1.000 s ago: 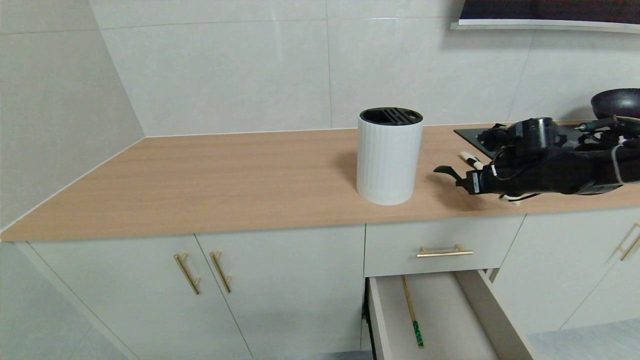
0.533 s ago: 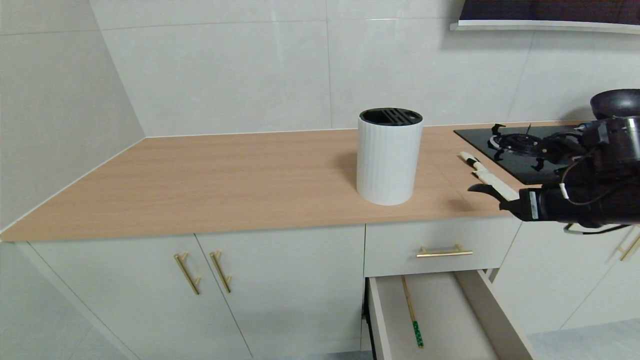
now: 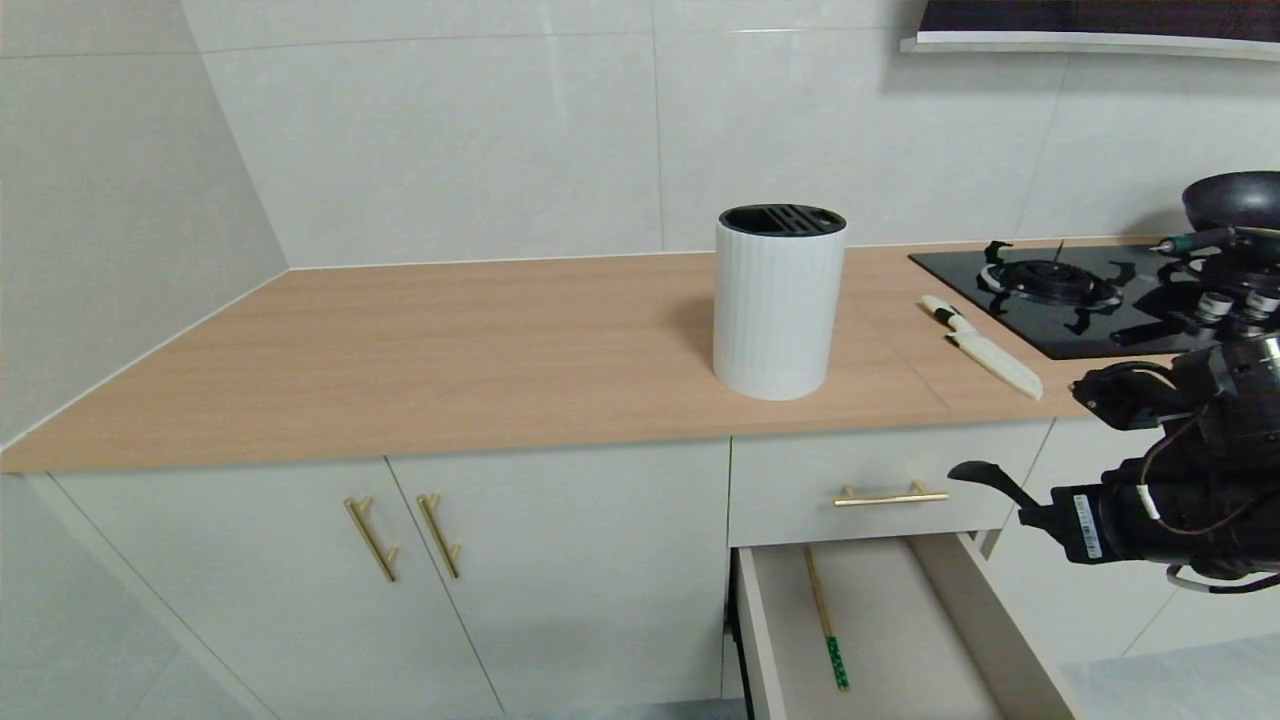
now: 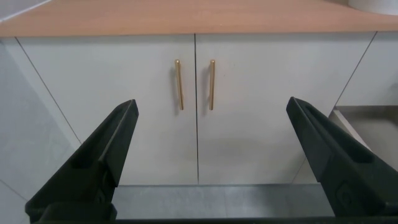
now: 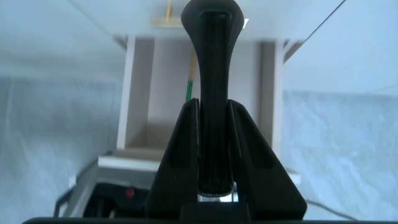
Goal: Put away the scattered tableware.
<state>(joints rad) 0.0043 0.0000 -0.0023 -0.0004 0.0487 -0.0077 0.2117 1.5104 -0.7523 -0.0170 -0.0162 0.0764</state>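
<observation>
Head view: the knife [image 3: 985,350] lies on the counter [image 3: 450,360] between the white holder [image 3: 778,300] and the stove [image 3: 1000,300], its blade end near the front edge. A careless sweep by the right gripper [image 3: 985,476], low beside the open drawer [image 3: 975,610], could knock it off. One knife, one holder, seemingly one pair of chopsticks [image 3: 825,625] in the drawer. Left wrist view: the left gripper [image 4: 211,106] gapes wide, empty, facing two door handles [image 4: 179,84]. Right wrist view: the right gripper [image 5: 211,25] is clenched on a black spoon-like utensil, pointing toward the drawer.

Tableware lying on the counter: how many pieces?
1. A white knife lies on the countertop between the white holder and the stove. Anything behind the holder would be hidden.
</observation>
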